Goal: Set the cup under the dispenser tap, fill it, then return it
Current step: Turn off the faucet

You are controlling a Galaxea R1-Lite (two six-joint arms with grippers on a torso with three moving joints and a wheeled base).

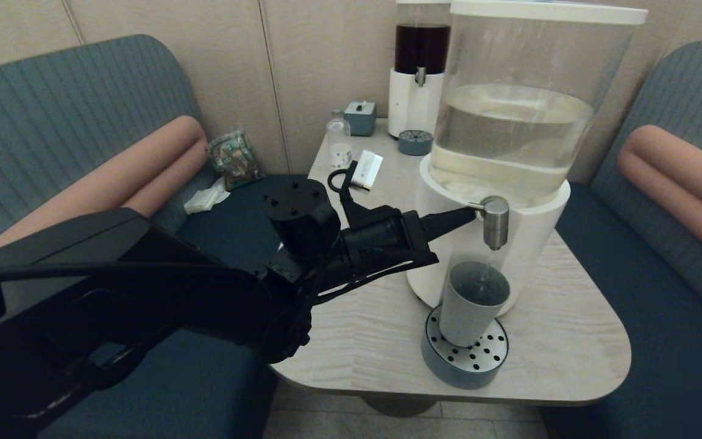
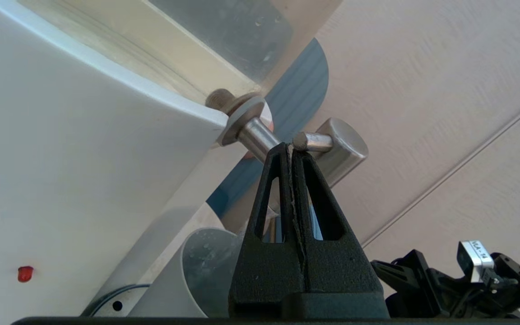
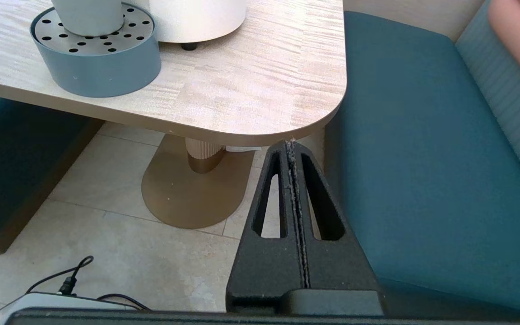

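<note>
2 dispensers on the pale wood table [image 1: 351,341]: big clear-liquid dispenser [image 1: 512,122] in front, dark-liquid dispenser [image 1: 419,67] behind by the wall. Cup [image 1: 471,302] upright on the round tray [image 1: 465,361], directly under the dispenser tap [image 1: 495,222]; thin stream of liquid visible falling into it. Left gripper [image 1: 470,210] reaching level across the table, fingers pressed together with nothing between them, tips touching the small lever [image 2: 314,141] at the side of the tap. Same contact visible in the left wrist view, with the cup rim [image 2: 206,266] below. Right gripper [image 3: 291,143] parked low off the table's near corner, above the floor, fingers closed flat against each other and holding nothing. Small clear bottle [image 1: 339,141] and tissue box [image 1: 361,117] toward the far side of the table.
</note>
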